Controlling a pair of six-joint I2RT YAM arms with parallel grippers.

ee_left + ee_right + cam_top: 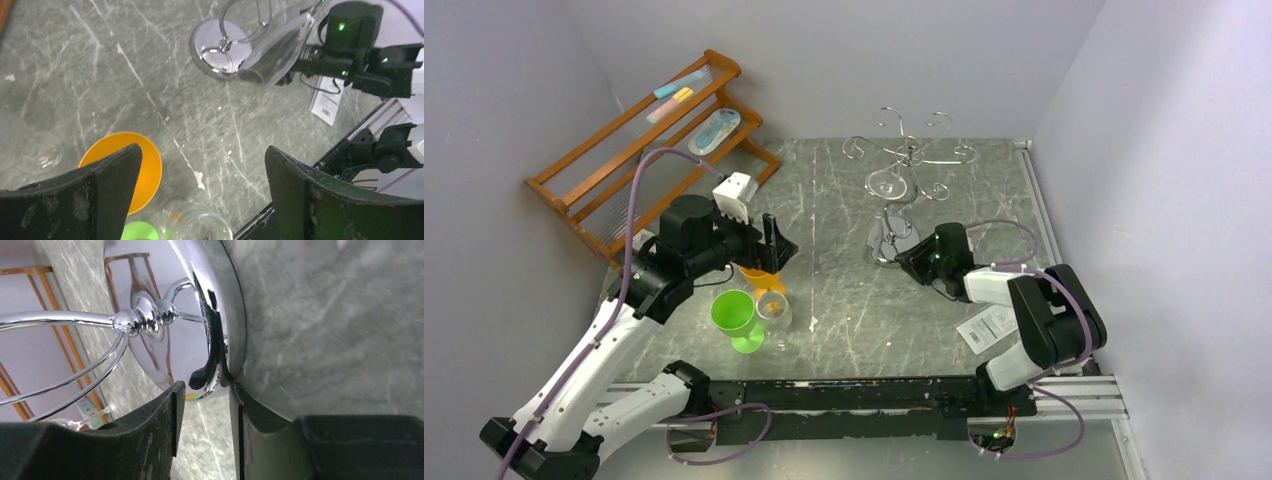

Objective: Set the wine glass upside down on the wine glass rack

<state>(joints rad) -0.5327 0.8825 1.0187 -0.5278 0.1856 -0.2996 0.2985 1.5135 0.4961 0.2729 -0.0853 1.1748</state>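
at the upper middle of the top view, the wine glass rack [911, 150] stands on the table [844, 300], and the wine glass [275, 47] seems to hang from one of its curled arms, foot up and bowl down. in the upper right of the left wrist view, the bowl leans at a slant just beside the chrome base [220, 45]. we judge that the foot may not be fully seated in its loop, though the frames do not show the seat itself.

the right gripper [206, 390] lies low at the base. its fingers are a narrow gap apart with nothing that we can see between them, and the rim of the base sits right at their tips. that closeness is our main worry. if the arm lifts or swings sideways as it backs off, a finger could catch the rim and drag the whole stand. it could also clip the bowl and set the glass swinging until the foot slides off the arm, and a fall onto the hard table would likely break it.

the left gripper [202, 150] hovers at the left of the top view, fingers spread wide and empty, over an orange goblet [145, 165] and near a green cup [732, 310], well apart from the rack. a careless move there could topple the cup.
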